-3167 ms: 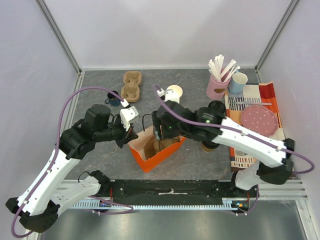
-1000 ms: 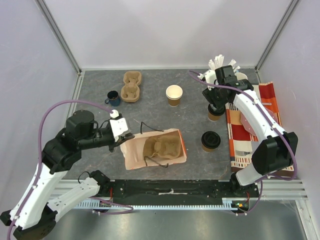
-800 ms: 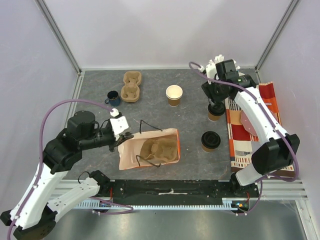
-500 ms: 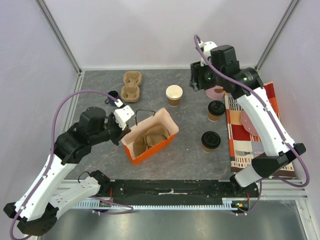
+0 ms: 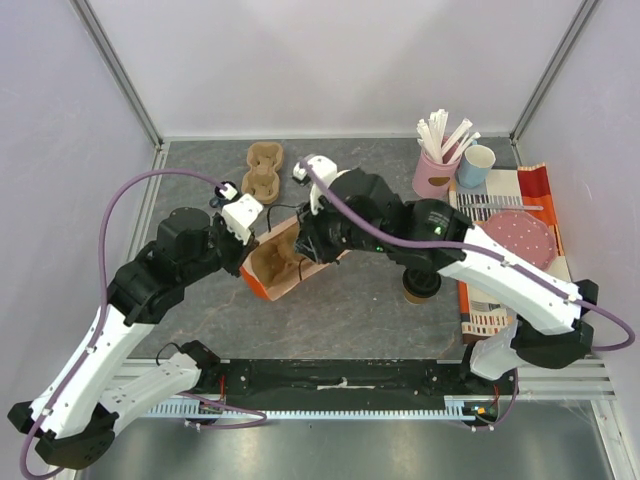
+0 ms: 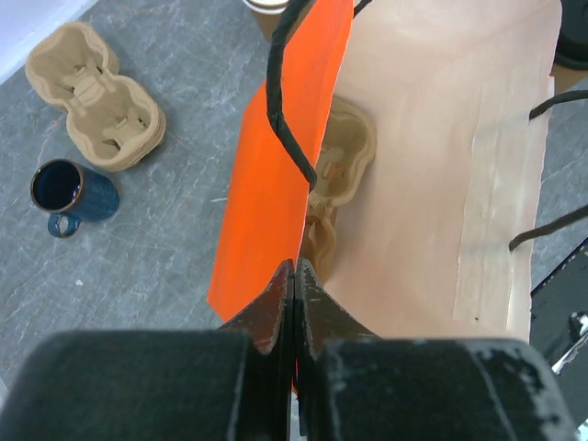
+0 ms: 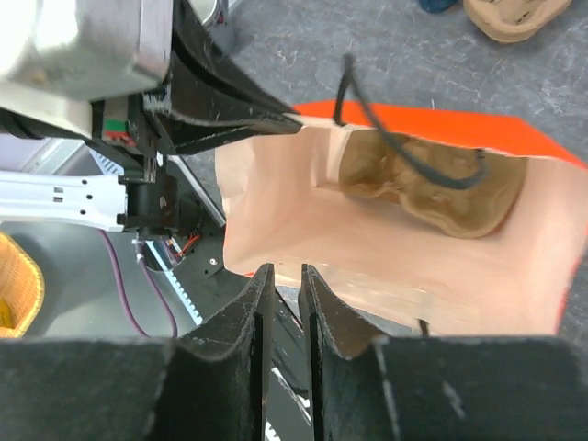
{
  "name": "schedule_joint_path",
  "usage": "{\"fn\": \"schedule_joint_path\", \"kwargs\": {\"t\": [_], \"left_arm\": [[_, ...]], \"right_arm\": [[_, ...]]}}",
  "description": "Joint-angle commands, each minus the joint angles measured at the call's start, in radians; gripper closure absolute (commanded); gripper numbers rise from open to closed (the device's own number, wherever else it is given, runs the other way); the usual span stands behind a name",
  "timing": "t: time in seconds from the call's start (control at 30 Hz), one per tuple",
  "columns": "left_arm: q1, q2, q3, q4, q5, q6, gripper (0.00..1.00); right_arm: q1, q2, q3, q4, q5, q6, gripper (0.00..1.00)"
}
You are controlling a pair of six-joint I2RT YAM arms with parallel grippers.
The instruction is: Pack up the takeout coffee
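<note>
An orange paper bag (image 5: 262, 284) with a kraft inside stands tilted mid-table, with a pulp cup carrier (image 5: 272, 262) in it. My left gripper (image 5: 250, 245) is shut on the bag's left wall; in the left wrist view the orange wall (image 6: 266, 184) runs between its closed jaws (image 6: 295, 266), and the carrier (image 6: 342, 152) shows. My right gripper (image 5: 305, 245) is at the bag's right rim. In the right wrist view its jaws (image 7: 284, 268) stand a narrow gap apart at the rim (image 7: 303, 230). One lidded kraft cup (image 5: 420, 285) peeks from under the right arm. The other cups are hidden.
A spare cup carrier (image 5: 263, 170) and a dark blue mug (image 6: 69, 188) lie at the back left. A pink holder of sticks (image 5: 433, 175), a light blue cup (image 5: 477, 165), a striped cloth (image 5: 500, 215) and a pink plate (image 5: 520, 238) are at the right.
My right arm swung from the back right over to the bag's rim and now covers the open cup and one lidded cup. The left gripper and bag shifted slightly toward the back.
</note>
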Motion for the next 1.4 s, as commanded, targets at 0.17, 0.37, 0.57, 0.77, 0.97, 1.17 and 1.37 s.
{"fn": "schedule_joint_path", "kwargs": {"t": [0.17,0.37,0.57,0.77,0.97,1.17,1.37], "left_arm": [[-0.001,-0.042,-0.053,0.085,0.038,-0.056,0.98],[-0.001,-0.075,-0.101,0.076,0.090,-0.063,0.98],[0.046,-0.084,-0.128,0.047,0.234,-0.171,0.98],[0.130,-0.071,-0.151,0.059,0.365,-0.263,0.98],[0.148,-0.061,-0.138,0.044,0.414,-0.296,0.98],[0.174,-0.049,-0.116,0.022,0.448,-0.335,0.98],[0.289,0.020,-0.018,0.016,0.603,-0.445,0.98]], "right_arm": [[0.063,0.071,-0.165,0.105,0.200,-0.022,0.78],[0.063,0.081,-0.315,0.079,0.194,0.037,0.83],[0.087,0.020,-0.487,0.149,0.217,0.047,0.82],[0.138,-0.001,-0.524,0.320,0.265,0.042,0.70],[0.141,-0.015,-0.503,0.494,0.387,0.134,0.55],[0.144,0.003,-0.459,0.517,0.453,0.206,0.47],[0.141,-0.092,-0.481,0.413,0.456,0.191,0.47]]}}
